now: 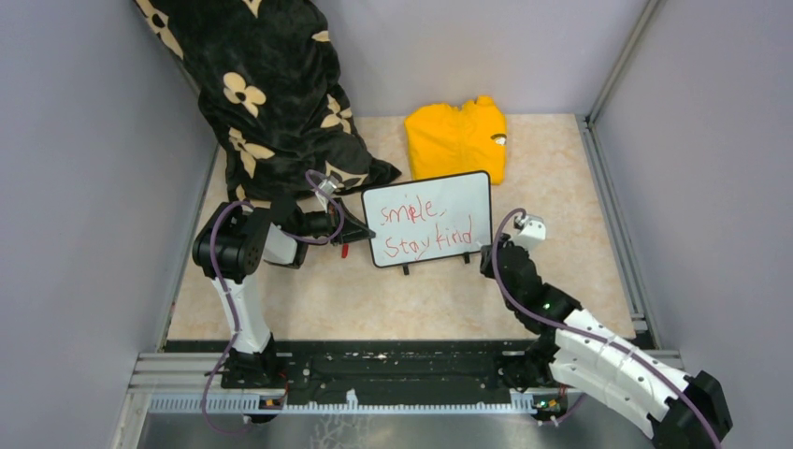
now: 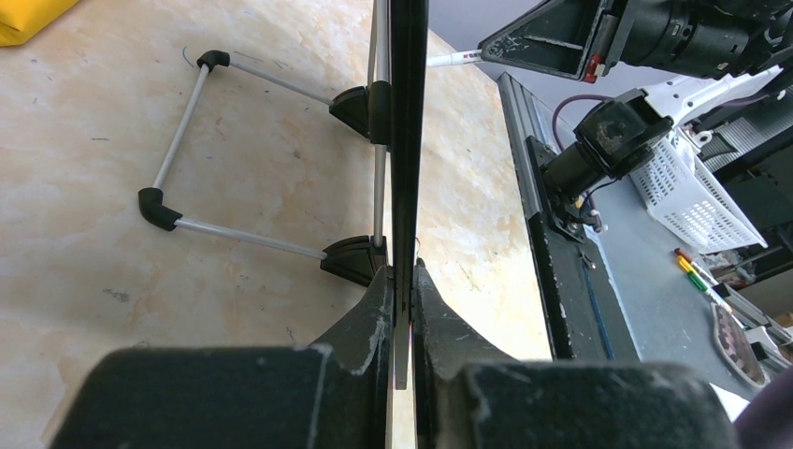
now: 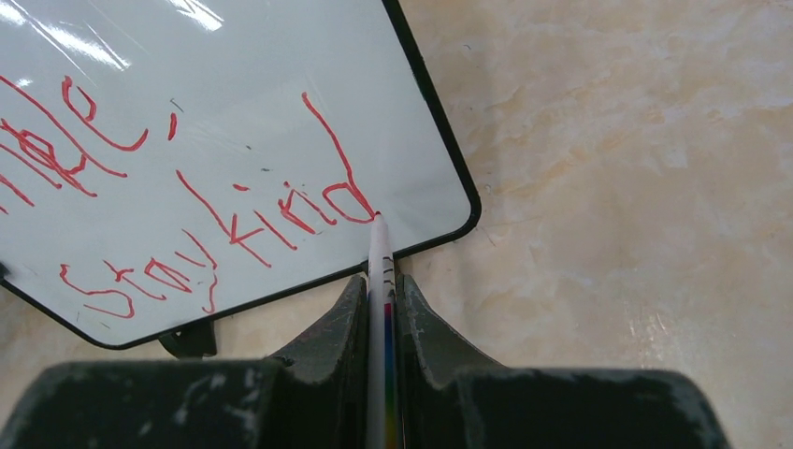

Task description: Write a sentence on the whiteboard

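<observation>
The whiteboard (image 1: 439, 195) stands upright mid-table on little black feet. It bears the sentence (image 1: 428, 229) in red marker, two lines reading "smile, stay kind". My left gripper (image 1: 363, 230) is shut on the board's left edge. The left wrist view shows the black rim of the whiteboard (image 2: 408, 112) edge-on, clamped in the left gripper (image 2: 404, 273). My right gripper (image 3: 379, 281) is shut on a slim white marker (image 3: 378, 257). Its red tip touches the whiteboard (image 3: 234, 103) at the foot of the last letter of the sentence (image 3: 281, 210), near the lower right corner.
A yellow garment (image 1: 458, 138) lies behind the board. A black cloth with cream flowers (image 1: 271, 94) hangs over the left back corner. The board's wire stand (image 2: 187, 122) rests on the table behind it. A small red piece (image 1: 344, 250) lies by the left gripper. Grey walls enclose the table.
</observation>
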Controlling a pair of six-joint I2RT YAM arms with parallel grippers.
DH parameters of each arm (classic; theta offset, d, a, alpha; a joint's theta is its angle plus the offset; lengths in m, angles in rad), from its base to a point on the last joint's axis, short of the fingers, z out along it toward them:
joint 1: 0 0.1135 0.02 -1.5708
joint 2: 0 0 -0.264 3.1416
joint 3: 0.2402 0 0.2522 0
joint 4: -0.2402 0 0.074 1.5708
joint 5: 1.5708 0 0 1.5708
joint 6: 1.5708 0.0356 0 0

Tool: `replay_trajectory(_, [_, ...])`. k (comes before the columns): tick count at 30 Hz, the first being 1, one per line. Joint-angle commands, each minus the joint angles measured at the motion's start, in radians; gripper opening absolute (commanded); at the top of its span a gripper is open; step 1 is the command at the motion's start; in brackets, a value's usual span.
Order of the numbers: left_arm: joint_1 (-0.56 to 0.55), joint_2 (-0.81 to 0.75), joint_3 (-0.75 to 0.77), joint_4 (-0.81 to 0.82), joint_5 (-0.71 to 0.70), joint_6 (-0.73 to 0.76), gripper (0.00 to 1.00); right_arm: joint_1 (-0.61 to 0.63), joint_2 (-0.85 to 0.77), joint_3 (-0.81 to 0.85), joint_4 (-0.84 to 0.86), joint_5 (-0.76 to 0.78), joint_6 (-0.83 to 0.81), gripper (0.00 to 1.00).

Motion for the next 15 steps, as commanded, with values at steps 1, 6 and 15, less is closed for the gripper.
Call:
replay_trajectory(1, [-0.007,-0.005,0.012,-0.02,0.017,0.02,0.0,-0.021,0.012,0.008,0.067,-0.02,0.008,0.0])
replay_trajectory(6, [-0.006,-0.003,0.013,-0.022,0.018,0.02,0.0,-0.03,0.022,0.003,0.077,-0.025,0.005,0.0])
replay_trajectory(15, [-0.006,-0.003,0.015,-0.033,0.018,0.022,0.0,-0.043,0.039,0.002,0.089,-0.033,-0.005,0.0])
